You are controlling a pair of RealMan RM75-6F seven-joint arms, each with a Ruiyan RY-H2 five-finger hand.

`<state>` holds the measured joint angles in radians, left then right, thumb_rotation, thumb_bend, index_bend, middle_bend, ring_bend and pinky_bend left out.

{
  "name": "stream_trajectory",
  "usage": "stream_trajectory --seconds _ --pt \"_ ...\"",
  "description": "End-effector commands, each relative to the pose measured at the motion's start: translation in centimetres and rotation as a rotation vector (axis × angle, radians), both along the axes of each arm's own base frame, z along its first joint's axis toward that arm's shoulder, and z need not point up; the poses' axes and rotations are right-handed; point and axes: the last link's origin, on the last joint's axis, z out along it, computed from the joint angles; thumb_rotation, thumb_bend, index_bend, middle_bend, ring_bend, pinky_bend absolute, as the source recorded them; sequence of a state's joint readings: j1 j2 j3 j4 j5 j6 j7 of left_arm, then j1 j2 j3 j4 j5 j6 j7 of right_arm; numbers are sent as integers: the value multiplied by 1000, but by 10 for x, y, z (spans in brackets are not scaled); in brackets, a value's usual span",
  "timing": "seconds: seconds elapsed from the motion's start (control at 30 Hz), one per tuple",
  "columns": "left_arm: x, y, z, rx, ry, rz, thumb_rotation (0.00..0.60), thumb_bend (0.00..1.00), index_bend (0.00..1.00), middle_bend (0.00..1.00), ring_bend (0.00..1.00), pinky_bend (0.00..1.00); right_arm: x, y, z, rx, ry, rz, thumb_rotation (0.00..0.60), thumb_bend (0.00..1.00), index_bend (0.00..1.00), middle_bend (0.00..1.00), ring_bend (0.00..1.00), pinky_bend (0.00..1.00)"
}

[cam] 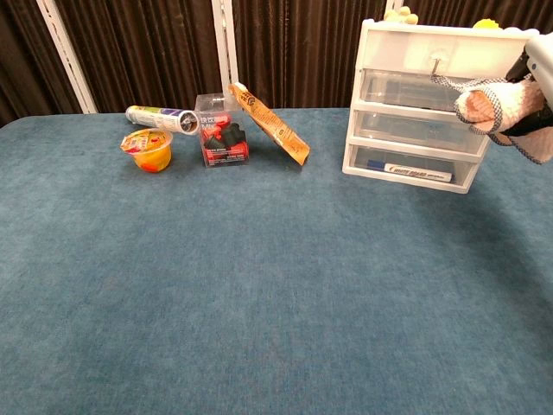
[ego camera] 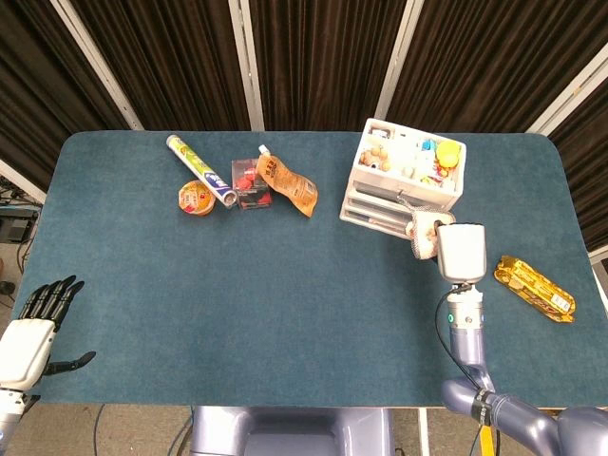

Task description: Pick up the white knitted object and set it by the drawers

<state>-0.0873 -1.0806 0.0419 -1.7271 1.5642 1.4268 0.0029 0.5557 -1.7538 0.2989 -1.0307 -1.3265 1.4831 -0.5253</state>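
Note:
The white knitted object (cam: 501, 105), pale with a pinkish patch and dark edging, hangs above the table in front of the drawers' right side. My right hand (cam: 536, 86) grips it from the right; in the head view the hand (ego camera: 459, 252) covers most of the knit (ego camera: 421, 234). The white plastic drawers (cam: 415, 130) stand at the back right, also seen from above as drawers (ego camera: 380, 195) with small toys on top. My left hand (ego camera: 33, 328) rests open over the table's near left corner, holding nothing.
A yellow snack packet (ego camera: 536, 287) lies right of my right hand. At the back left are a foil tube (cam: 160, 117), a jelly cup (cam: 148, 150), a clear box of red and black pieces (cam: 223, 134) and an orange pouch (cam: 270, 124).

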Motion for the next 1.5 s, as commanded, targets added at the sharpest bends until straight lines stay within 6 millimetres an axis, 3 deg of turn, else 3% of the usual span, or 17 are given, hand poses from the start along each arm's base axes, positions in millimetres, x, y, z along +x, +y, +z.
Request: stream_trajectory --seconds 0.03,1.5 --pt "0 0 0 0 1 0 600 62 0 0 0 0 2 -1 1 -2 -4 5 600 230 861 1000 948 975" --pt "1 0 0 1 1 -4 600 61 0 0 0 0 7 0 5 -8 -27 16 600 230 861 1000 948 975"
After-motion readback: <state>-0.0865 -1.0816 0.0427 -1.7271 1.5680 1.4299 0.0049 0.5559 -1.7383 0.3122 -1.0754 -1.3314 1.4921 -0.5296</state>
